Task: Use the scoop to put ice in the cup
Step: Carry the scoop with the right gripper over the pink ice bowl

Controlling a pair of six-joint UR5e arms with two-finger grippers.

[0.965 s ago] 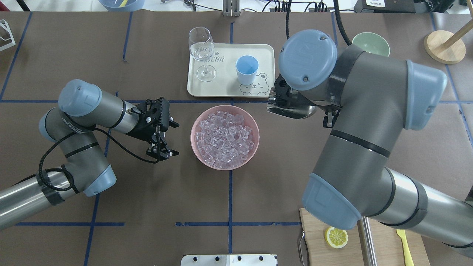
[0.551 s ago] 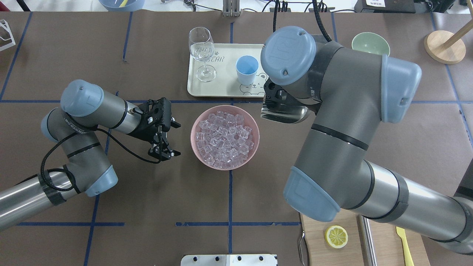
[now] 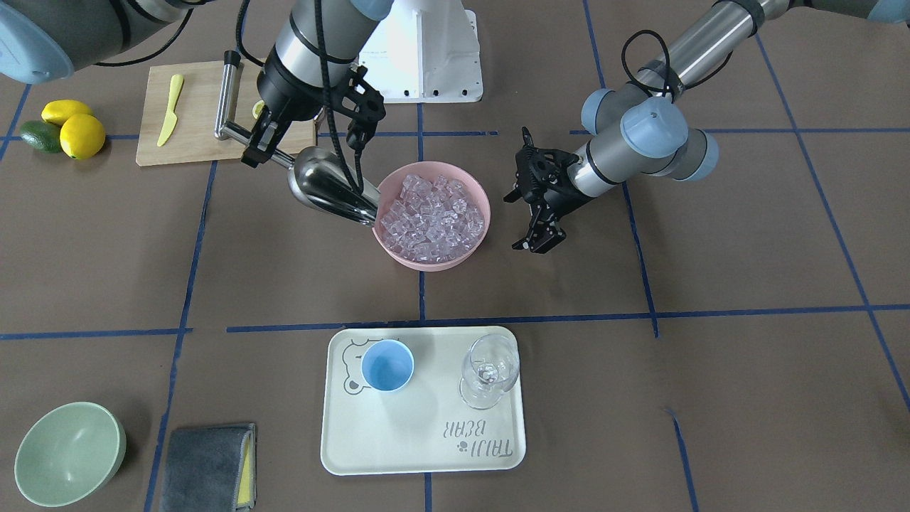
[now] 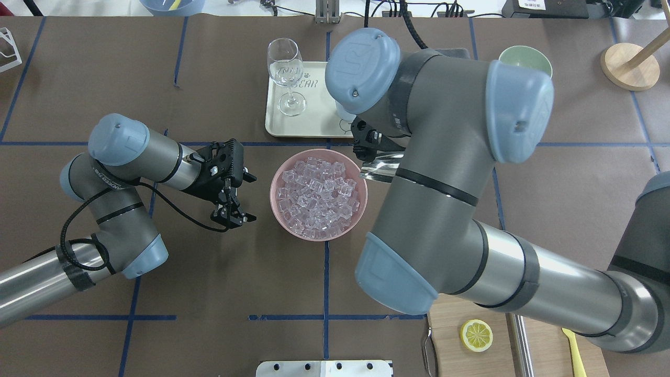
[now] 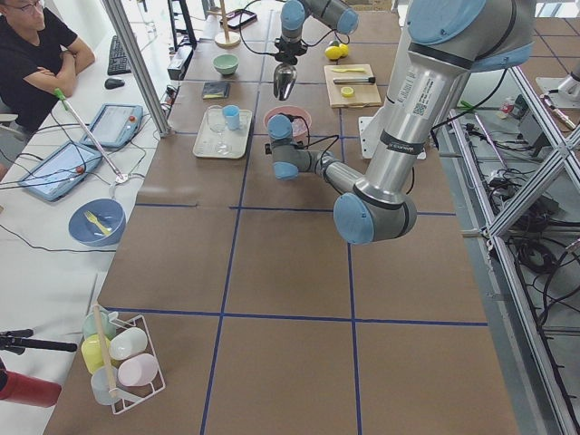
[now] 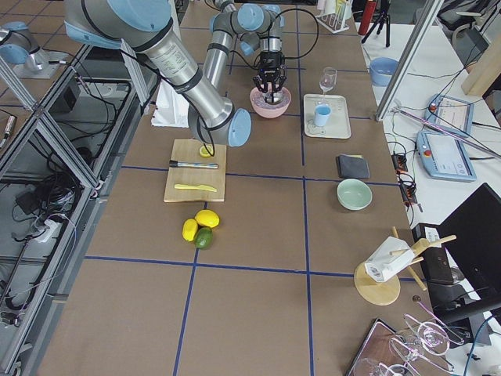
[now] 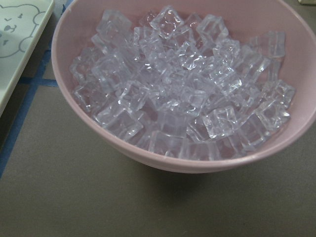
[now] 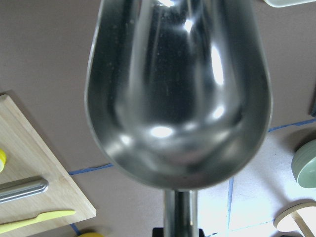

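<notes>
The ice fills a pink bowl at mid-table; it also shows in the overhead view and the left wrist view. My right gripper is shut on the rod handle of the steel scoop. The scoop tilts down with its lip at the bowl's rim on my right side. Its trough is empty. The light-blue cup stands empty on a cream tray. My left gripper is open and empty beside the bowl's other side.
A wine glass stands on the tray next to the cup. A green bowl and a grey cloth lie at the far right corner. A cutting board with a yellow knife, and lemons, lie behind the scoop.
My right arm has swung left with the scoop, bringing its lip from beside the tray to the pink bowl's rim. The left gripper has hardly moved.
</notes>
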